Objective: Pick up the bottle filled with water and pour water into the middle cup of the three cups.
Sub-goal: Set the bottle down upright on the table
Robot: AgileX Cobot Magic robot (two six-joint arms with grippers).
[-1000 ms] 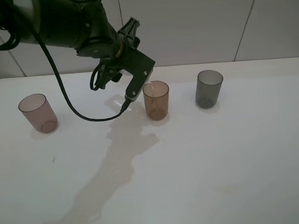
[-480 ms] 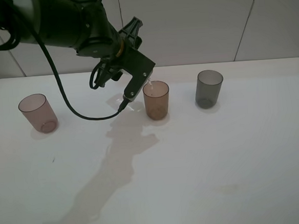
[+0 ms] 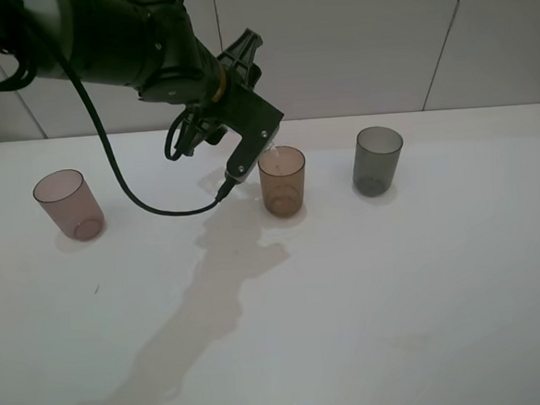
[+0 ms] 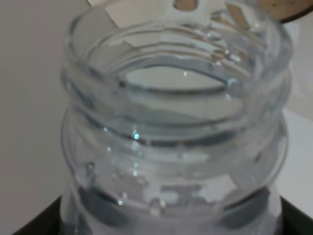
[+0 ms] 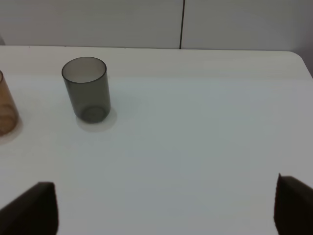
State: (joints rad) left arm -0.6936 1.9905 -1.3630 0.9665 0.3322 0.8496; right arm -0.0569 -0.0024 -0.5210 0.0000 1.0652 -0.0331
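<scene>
bottle (image 4: 176, 147) shifted right, mouth at middle cup (image 3: 282, 180)

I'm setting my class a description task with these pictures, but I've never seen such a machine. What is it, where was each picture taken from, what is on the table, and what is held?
It is a robot with two arms. The wide picture comes from a camera mounted high up. The other two come from a camera on each wrist. On the white table stand a pinkish cup, an amber cup and a dark grey cup. The left gripper holds a clear, uncapped bottle, tipped at the amber cup's rim. The right gripper is open and empty.
</scene>
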